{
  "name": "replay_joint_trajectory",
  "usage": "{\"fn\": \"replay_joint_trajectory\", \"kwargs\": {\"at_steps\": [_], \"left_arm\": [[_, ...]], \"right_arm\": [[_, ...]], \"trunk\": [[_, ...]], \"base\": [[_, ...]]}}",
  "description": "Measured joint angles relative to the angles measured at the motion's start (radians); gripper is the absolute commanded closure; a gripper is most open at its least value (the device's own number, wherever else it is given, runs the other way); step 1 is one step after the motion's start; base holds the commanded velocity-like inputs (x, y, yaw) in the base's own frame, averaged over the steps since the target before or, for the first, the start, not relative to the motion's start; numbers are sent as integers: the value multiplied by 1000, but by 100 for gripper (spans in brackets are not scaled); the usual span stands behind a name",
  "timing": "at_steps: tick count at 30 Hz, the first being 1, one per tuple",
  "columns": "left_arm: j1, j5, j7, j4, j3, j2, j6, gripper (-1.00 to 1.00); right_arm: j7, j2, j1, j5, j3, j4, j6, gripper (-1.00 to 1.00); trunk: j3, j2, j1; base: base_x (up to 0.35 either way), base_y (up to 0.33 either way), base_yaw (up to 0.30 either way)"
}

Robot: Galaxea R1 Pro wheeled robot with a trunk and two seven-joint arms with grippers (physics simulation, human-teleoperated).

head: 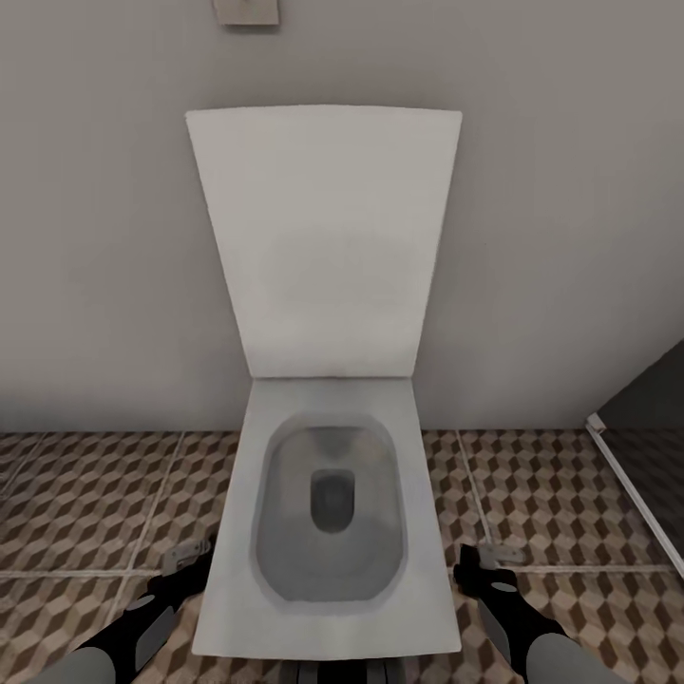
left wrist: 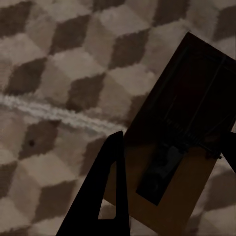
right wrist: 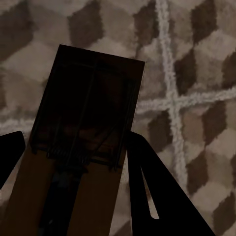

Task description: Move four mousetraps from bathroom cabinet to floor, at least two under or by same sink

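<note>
Both grippers carrying mousetraps before an open toilet [head: 328,456]
The left gripper [left wrist: 172,162] is clamped on a mousetrap [left wrist: 182,147], the right gripper [right wrist: 73,157] on a second mousetrap [right wrist: 83,137], both held above the cube-patterned bathroom floor [head: 85,503], either side of the bowl

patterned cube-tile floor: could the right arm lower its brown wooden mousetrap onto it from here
Probably yes: the right gripper holds the brown wooden mousetrap beside the white toilet, over bare patterned cube-tile floor.
</note>
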Motion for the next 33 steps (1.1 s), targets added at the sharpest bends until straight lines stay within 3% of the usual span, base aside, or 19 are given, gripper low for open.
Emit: {"fn": "replay_joint_trajectory", "kwargs": {"at_steps": [22,33], "left_arm": [[0,0,0,0,-1,0,0,100],[0,-2,0,0,-1,-1,0,100]], "right_arm": [[-4,0,0,0,-3,0,-6,100],[-6,0,0,-2,-3,-1,-11,100]], "trunk": [[-33,0,0],[-35,0,0]], "base": [[0,0,82],[0,0,-76]]}}
